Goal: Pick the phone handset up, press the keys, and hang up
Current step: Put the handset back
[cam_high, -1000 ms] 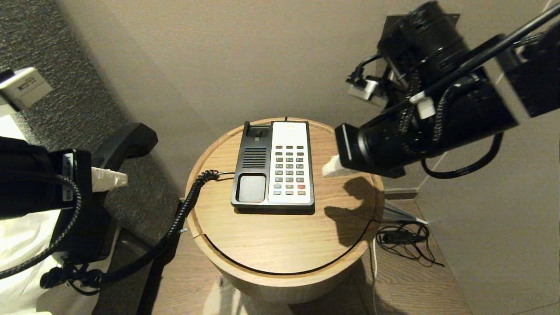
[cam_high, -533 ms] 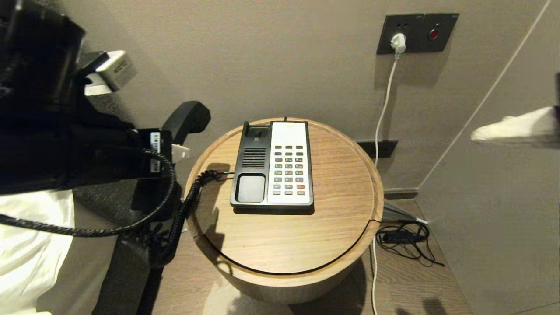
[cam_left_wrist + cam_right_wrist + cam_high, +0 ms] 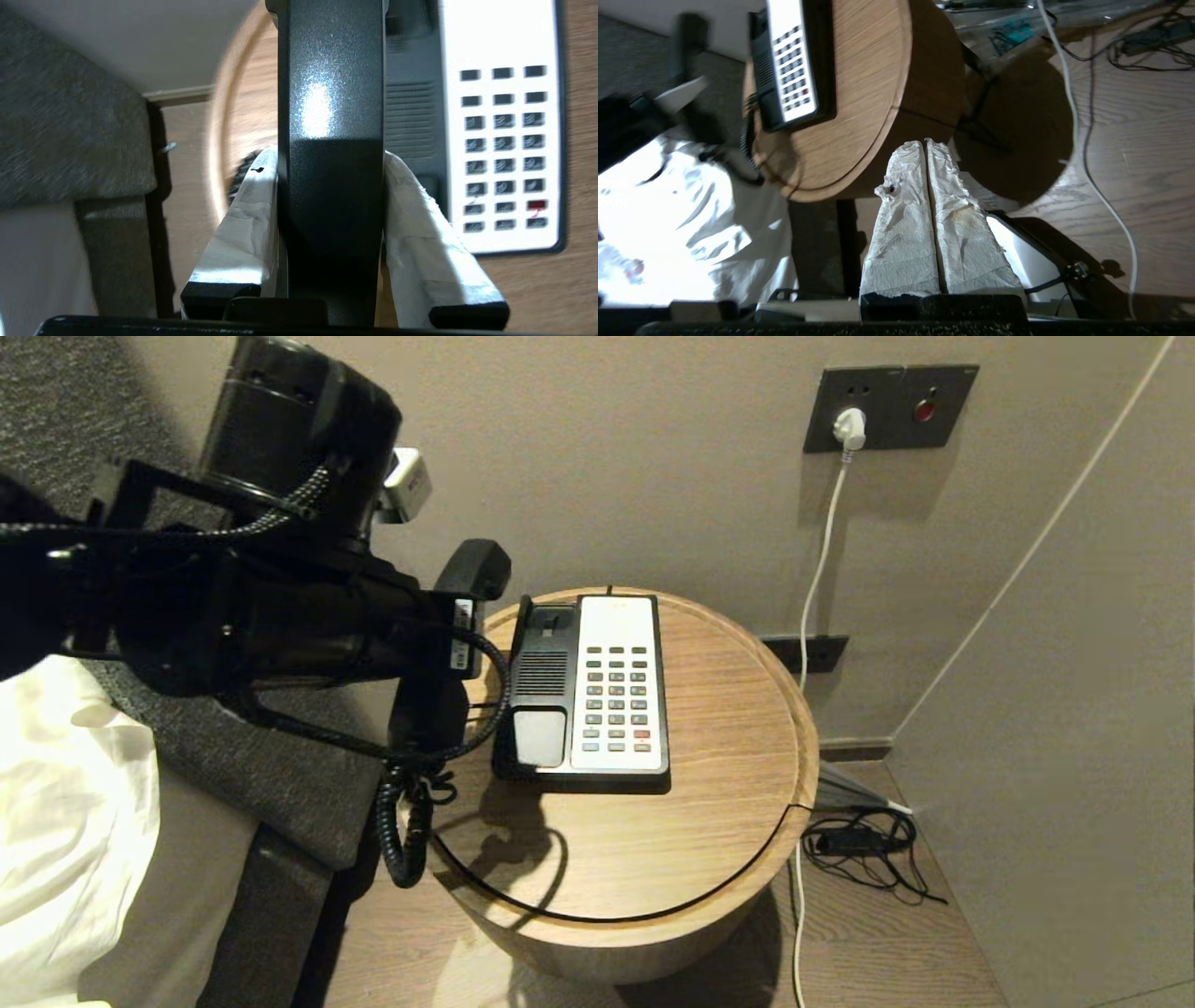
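- The left gripper [image 3: 329,196] reaches in from the left side over the table's left edge; its white-wrapped fingers [image 3: 247,219] clamp the black handset [image 3: 329,116] between them, one on each flank of its grip.
- The handset is glossy, speckled black plastic, held lengthwise just left of the phone base [image 3: 583,695] and above it, its upper end [image 3: 476,567] showing past the arm.
- A coiled black cord [image 3: 401,821] hangs off the round, wood-grain table [image 3: 728,728].
- The phone base lies flat on the table: empty black cradle with a slotted speaker grille on the left, white keypad [image 3: 616,695] of small grey keys on the right, one red.
- The right gripper [image 3: 924,154] sits off to the right, away from the table, its crinkled white-wrapped fingers pressed together, holding nothing.
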### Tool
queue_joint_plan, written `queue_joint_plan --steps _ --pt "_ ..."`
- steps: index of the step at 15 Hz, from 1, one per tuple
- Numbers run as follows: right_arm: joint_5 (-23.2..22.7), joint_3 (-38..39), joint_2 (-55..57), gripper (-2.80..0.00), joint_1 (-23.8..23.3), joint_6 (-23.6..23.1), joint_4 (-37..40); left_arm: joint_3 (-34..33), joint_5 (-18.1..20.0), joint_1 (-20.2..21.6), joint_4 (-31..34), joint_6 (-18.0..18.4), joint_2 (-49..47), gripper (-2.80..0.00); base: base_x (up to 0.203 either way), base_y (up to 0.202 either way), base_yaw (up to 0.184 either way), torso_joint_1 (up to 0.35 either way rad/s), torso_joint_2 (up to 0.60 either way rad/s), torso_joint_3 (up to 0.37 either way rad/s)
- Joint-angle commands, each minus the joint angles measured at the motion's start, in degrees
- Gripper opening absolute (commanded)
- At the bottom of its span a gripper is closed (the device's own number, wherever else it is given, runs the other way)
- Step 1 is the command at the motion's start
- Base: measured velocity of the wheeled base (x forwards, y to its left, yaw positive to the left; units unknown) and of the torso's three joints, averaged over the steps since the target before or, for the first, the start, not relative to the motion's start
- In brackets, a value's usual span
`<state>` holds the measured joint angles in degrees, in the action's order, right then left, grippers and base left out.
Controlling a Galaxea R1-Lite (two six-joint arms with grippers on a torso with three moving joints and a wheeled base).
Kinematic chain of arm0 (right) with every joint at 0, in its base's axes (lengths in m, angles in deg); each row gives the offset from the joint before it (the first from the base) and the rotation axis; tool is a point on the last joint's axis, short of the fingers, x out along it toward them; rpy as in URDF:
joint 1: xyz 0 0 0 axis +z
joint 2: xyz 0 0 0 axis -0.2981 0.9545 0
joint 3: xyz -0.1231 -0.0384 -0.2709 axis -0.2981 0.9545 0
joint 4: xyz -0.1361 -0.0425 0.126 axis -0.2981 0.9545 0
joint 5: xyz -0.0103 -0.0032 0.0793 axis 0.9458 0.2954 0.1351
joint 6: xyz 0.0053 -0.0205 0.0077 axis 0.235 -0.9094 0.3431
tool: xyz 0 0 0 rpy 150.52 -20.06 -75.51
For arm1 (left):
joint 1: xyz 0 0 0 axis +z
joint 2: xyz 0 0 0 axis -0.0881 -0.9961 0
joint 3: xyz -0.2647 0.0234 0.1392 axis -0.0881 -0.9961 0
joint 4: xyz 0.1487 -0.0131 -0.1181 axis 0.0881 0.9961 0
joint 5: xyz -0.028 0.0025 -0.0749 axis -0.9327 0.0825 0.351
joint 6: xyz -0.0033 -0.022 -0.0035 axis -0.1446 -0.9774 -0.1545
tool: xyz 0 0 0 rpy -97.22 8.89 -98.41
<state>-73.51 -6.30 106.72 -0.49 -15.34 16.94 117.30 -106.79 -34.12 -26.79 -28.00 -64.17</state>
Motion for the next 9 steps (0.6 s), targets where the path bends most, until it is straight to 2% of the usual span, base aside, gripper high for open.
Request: queue_joint_plan --steps 1,5,9 --pt "-0.78 1.51 -3.81 -2.80 -0.16 0.19 0.34 1.63 -0.32 -1.28 -0.19 -0.10 -3.66 -2.80 0.000 0.000 0.000 0.000 0.00 0.000" --pt "-2.05 4.30 -5.26 -2.80 -0.07 -0.04 0.80 6.81 -1.59 -2.02 -1.89 1.17 -8.22 -2.80 0.000 0.000 0.000 0.000 0.00 0.000" --pt "-3.09 5.24 -5.26 -2.80 -0.07 0.01 0.50 6.62 -2.61 -2.30 -1.92 1.23 -10.69 -2.80 0.000 0.000 0.000 0.000 0.00 0.000"
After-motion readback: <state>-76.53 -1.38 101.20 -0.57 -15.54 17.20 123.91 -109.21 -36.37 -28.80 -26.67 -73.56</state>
